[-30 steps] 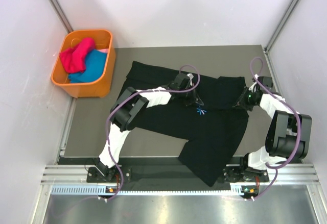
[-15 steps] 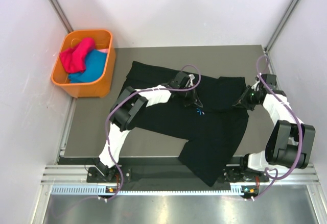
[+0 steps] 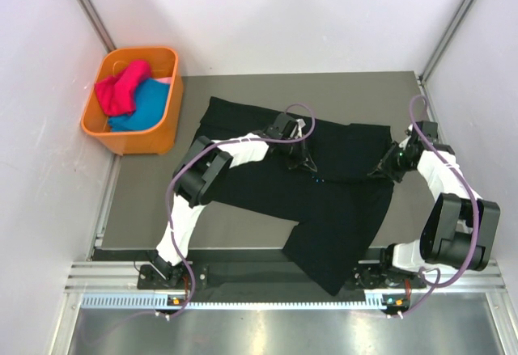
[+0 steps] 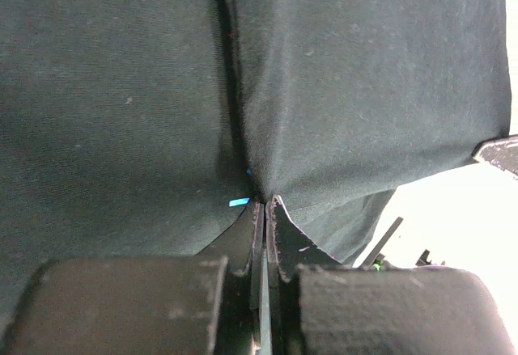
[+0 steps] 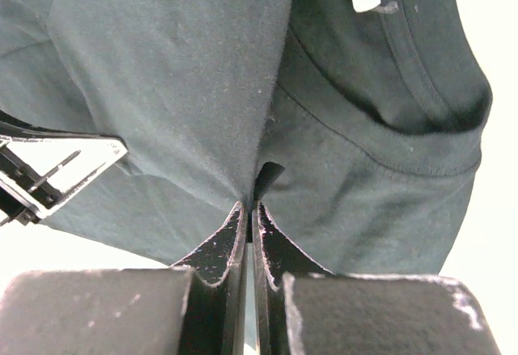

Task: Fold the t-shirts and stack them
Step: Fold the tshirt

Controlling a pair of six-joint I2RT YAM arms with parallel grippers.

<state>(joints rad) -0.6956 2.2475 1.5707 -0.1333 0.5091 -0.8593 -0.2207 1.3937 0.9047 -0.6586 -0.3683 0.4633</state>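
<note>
A black t-shirt (image 3: 267, 181) lies spread across the grey table, one part hanging over the near edge. My left gripper (image 3: 312, 163) is shut on a pinch of its fabric near the middle; the left wrist view shows the cloth (image 4: 340, 88) gathered at the closed fingertips (image 4: 265, 203). My right gripper (image 3: 385, 166) is shut on the shirt's right edge; the right wrist view shows the cloth (image 5: 178, 72) pulled into the closed fingertips (image 5: 249, 207), with the collar (image 5: 421, 64) at the upper right.
An orange bin (image 3: 133, 133) stands at the table's far left corner, holding a pink shirt (image 3: 121, 86) and a blue shirt (image 3: 146, 106). White walls enclose the table on three sides. A metal rail (image 3: 275, 274) runs along the near edge.
Both grippers have drawn the shirt fabric slightly toward the near side. The small blue print near the left gripper is now almost hidden by a fold. The right wrist has risen a little.
</note>
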